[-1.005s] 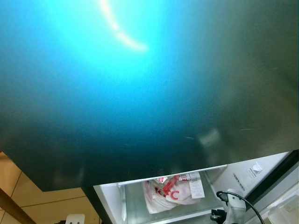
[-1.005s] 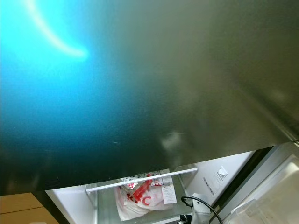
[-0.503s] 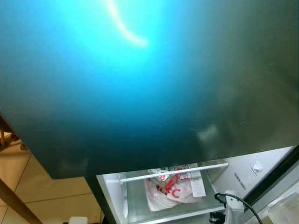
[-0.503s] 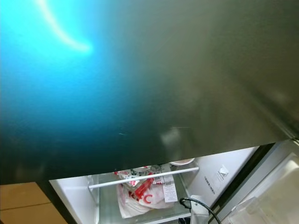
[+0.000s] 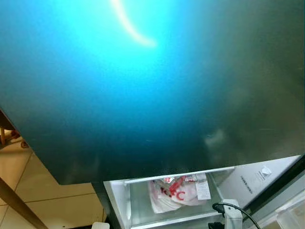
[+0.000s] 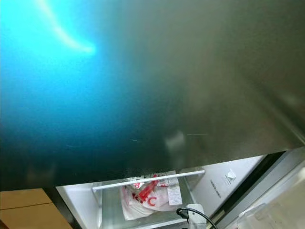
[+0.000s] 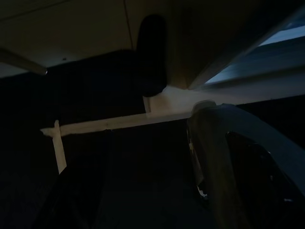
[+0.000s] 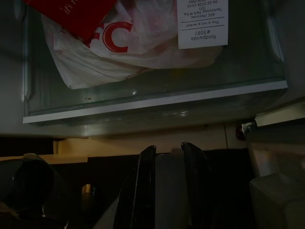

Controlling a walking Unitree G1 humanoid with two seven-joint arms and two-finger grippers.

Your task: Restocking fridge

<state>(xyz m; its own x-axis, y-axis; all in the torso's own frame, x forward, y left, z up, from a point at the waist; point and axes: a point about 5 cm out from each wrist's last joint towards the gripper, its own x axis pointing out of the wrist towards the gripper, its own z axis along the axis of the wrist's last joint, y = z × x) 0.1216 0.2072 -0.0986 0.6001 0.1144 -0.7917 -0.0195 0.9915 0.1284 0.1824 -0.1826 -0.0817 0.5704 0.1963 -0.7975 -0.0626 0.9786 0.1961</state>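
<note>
A steel fridge door (image 5: 152, 95) with a blue glare hangs close before me. Below its edge the open fridge shows a glass shelf (image 8: 157, 100) behind a white rail (image 5: 176, 174). A white bag with red KFC lettering (image 5: 176, 198) and a paper receipt (image 8: 202, 24) lies on that shelf. My right arm's wrist (image 5: 232, 217) reaches up toward the shelf from the lower right. In the right wrist view my right gripper (image 8: 167, 162) sits just below the shelf's front edge, its black fingers (image 8: 143, 181) shut on a pale object (image 8: 169, 191). The left wrist view is dark, with one black finger (image 7: 151, 52) visible.
Tan floor tiles (image 5: 38, 195) and a slanted wooden bar (image 5: 14, 202) lie to the left of the fridge. A clear door bin (image 6: 281, 205) and the fridge's white inner wall (image 5: 248, 179) stand at the right.
The whole picture has shifted a little, so the camera moved. My right wrist now sits lower and further left in the eye views. The bag has stayed on the shelf.
</note>
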